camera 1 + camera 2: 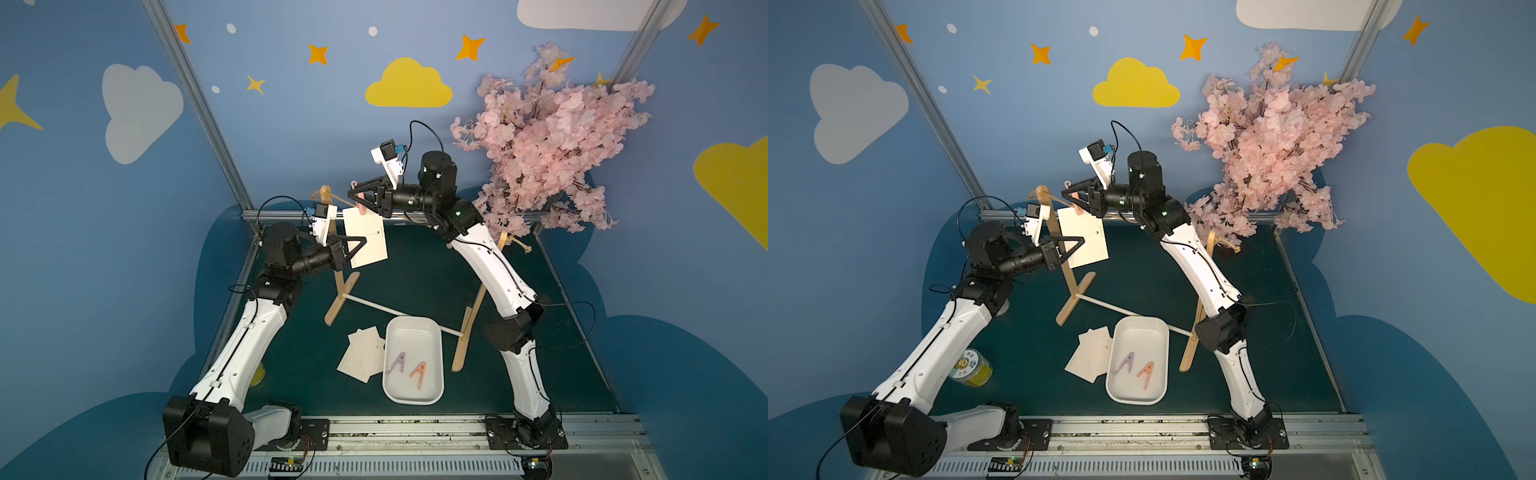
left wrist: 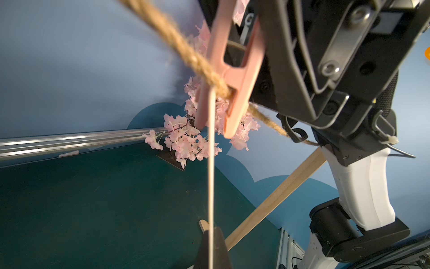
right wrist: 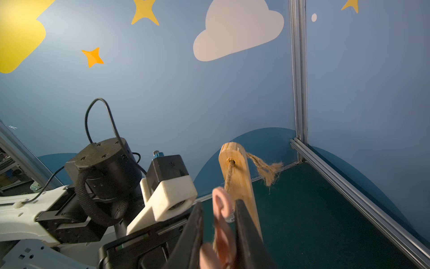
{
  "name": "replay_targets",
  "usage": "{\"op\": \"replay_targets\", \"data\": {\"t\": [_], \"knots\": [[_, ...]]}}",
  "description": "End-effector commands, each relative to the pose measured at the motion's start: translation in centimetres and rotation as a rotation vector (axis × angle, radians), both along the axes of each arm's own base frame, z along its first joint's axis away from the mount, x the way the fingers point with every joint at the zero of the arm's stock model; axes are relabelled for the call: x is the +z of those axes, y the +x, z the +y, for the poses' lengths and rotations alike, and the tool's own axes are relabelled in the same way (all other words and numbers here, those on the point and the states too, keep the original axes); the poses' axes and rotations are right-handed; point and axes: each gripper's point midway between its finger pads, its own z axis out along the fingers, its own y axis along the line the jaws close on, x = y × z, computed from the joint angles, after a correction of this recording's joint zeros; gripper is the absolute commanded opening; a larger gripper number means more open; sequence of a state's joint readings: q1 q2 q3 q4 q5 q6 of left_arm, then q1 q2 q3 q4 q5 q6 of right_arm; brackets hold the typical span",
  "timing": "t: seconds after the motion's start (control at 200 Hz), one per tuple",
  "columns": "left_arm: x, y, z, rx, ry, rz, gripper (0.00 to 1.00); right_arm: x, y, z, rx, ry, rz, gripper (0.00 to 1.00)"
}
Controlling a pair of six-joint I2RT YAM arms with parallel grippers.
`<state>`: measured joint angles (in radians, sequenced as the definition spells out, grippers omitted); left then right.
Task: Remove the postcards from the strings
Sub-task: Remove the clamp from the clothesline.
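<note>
- Nearest me, a white rounded-rectangle plastic tray [image 1: 415, 338] sat on the dark green tabletop [image 1: 415, 270]. It held a lilac plastic clip [image 1: 397, 362] and a salmon plastic clip [image 1: 419, 374], lying apart.
- Two loose white rectangular paper postcards [image 1: 361, 355] lay overlapped on the tabletop, just beside the tray on my left.
- A thin white dowel [image 1: 374, 306] ran between the stand's feet, just past the tray.
- My left gripper [image 1: 363, 243] was clamped on the lower left edge of the third white paper postcard [image 1: 372, 224]. That card hung tilted from the line near the left post. In the left wrist view its thin edge ran down between my dark fingers [image 2: 220, 246].
- Higher up, my right gripper [image 3: 218, 207] was squeezed onto a pink plastic clothespin [image 2: 243, 76]. The clothespin sat on the tan jute twine [image 2: 186, 51] at the card's top edge, with its tips spread.
- The twine passed through a hole in the light wooden post [image 3: 237, 172], with a frayed knot on the outer side.
- Farthest back, on my right, stood a pink artificial blossom branch [image 1: 552, 137].
</note>
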<state>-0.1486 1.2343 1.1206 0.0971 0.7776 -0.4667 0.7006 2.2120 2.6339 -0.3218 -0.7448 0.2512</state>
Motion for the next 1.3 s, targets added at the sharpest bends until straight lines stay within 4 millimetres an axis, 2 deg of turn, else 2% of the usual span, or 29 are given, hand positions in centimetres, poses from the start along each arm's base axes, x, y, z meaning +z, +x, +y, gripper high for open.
{"op": "replay_targets", "data": {"t": [0.0, 0.175, 0.906, 1.297], "knots": [[0.6, -0.8, 0.2, 0.001, 0.008, -0.035, 0.03, 2.4, -1.4, -0.5, -0.017, 0.026, -0.063, 0.00], [0.7, -1.1, 0.3, 0.006, 0.013, -0.043, 0.03, 2.5, -1.8, -0.5, -0.018, 0.020, -0.072, 0.00], [0.1, -1.4, 0.3, -0.003, 0.003, -0.024, 0.03, 4.6, -1.1, -1.3, -0.131, 0.054, -0.135, 0.00], [0.2, -1.4, 0.3, 0.000, 0.000, -0.023, 0.03, 5.6, -1.7, -1.9, -0.149, 0.071, -0.160, 0.00]]}}
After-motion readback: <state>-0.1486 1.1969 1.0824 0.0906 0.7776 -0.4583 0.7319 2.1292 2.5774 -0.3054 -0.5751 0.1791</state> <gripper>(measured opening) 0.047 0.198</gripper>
